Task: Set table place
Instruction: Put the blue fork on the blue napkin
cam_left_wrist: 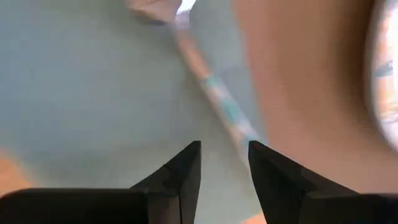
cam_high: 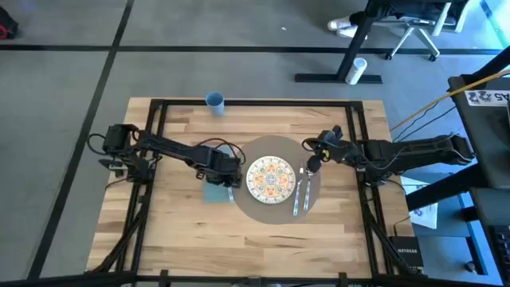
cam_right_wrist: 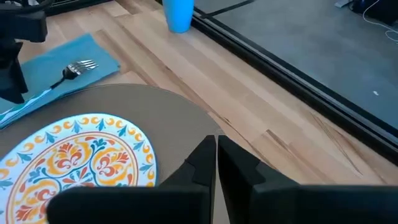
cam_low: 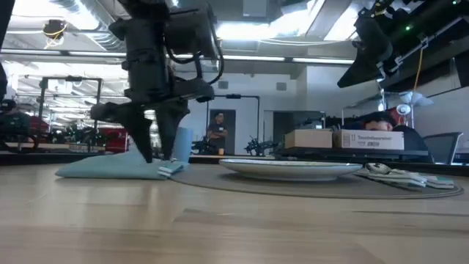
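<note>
Place setting mostly laid: grey-brown mat [cam_high: 263, 209] centre of worktop [cam_high: 183, 231], plate [cam_high: 272, 178] on it, napkin [cam_high: 215, 191] just left of mat with fork [cam_right_wrist: 78, 67] on top, more cutlery [cam_high: 300, 193] on mat right of plate, blue cup [cam_high: 214, 100] at far edge, well apart from the rest

Left end effector [cam_left_wrist: 224, 158] down low over napkin, right at fork handle [cam_left_wrist: 217, 106]; fingers slightly spread, nothing pinched, handle running out ahead of tips. Low view: tips at or just above cloth, contact hard to tell. Probably placing or straightening fork

To do well: keep fork handle parallel to mat edge, tines pointing away from near edge, lying fully on napkin. If lifting off, go straight up with fingers spread so fork not dragged and napkin not bunched. If nudging, push handle only, small move, avoid catching cloth or sliding it onto mat

Right end effector [cam_right_wrist: 216, 152] hovering over mat's right part, just beside plate rim, above cutlery; fingers pressed together, holding nothing visible. Waiting

Mat relative to end effectors: left one just off mat's left edge, over napkin; mat and plate to its right, near. Right one above mat itself, near its far-right rim. Mat flat, roughly centred between both arms, plate sitting about midway between its near and far edges

Cup not yet by setting, likely remaining step
</note>
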